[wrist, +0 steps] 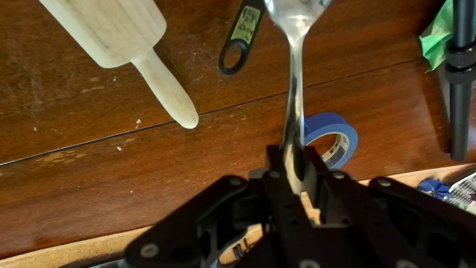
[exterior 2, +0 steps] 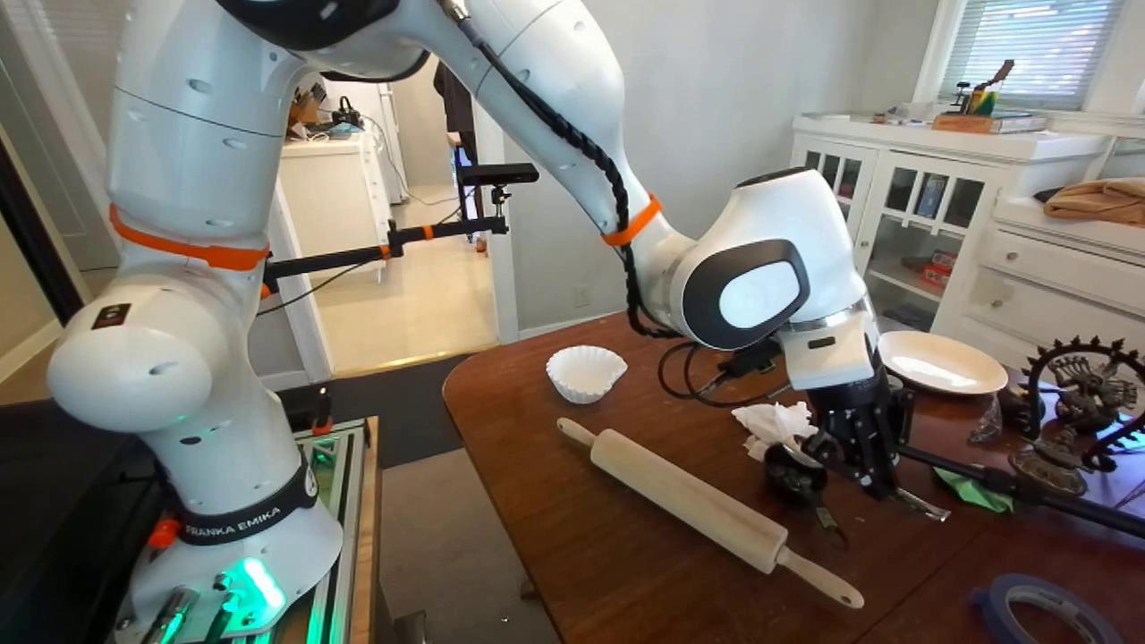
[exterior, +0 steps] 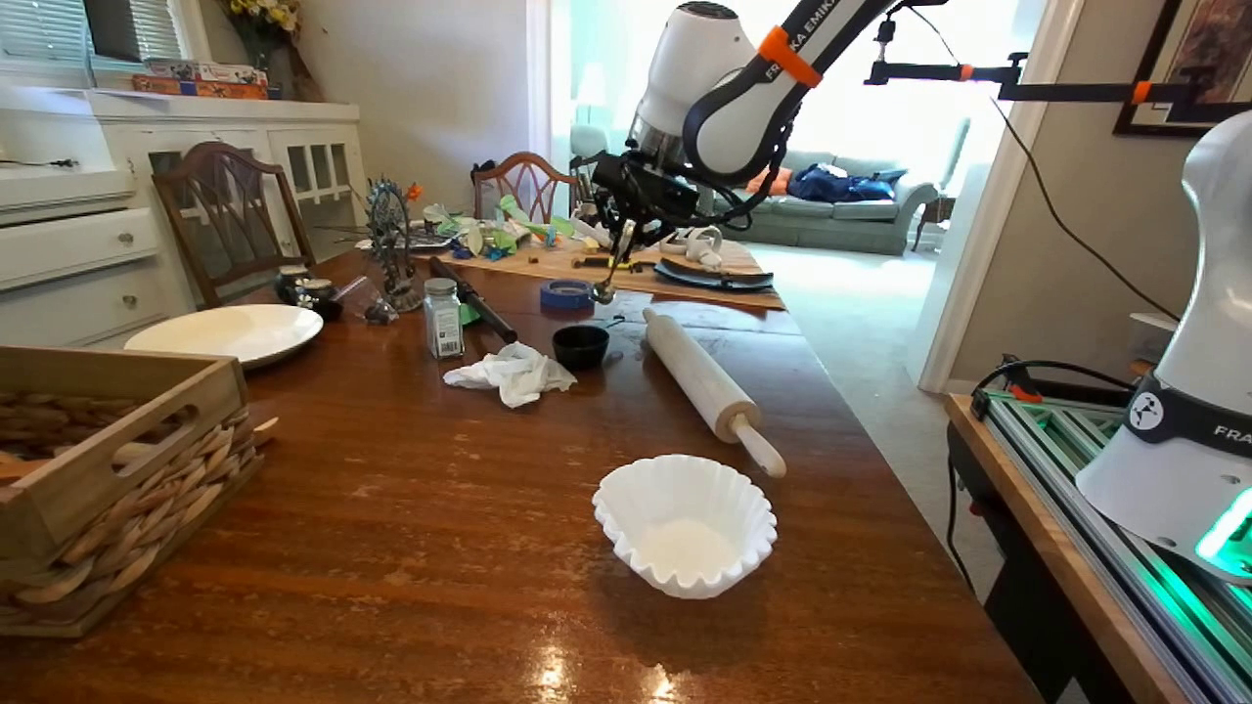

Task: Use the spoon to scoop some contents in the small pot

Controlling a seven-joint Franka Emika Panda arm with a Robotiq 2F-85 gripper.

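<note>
My gripper (exterior: 624, 235) is shut on the handle of a metal spoon (wrist: 295, 74), with the fingers on both sides of it in the wrist view (wrist: 293, 160). The spoon's bowl hangs down, partly cut off by the top edge there. The small dark pot (exterior: 581, 347) stands upright on the table. In an exterior view the spoon's bowl appears just above the small pot (exterior 2: 794, 483), below and left of the gripper (exterior 2: 881, 483). In the wrist view only the small pot's black handle (wrist: 238, 44) with a yellow-green label shows. The pot's contents cannot be made out.
A wooden rolling pin (exterior: 699, 376) lies beside the pot. A white tissue (exterior: 514, 374), glass jar (exterior: 443, 328), blue tape roll (wrist: 331, 134) and black rod (exterior 2: 1011, 483) are around it. A white fluted bowl (exterior: 685, 528) and woven basket (exterior: 127, 508) stand farther off.
</note>
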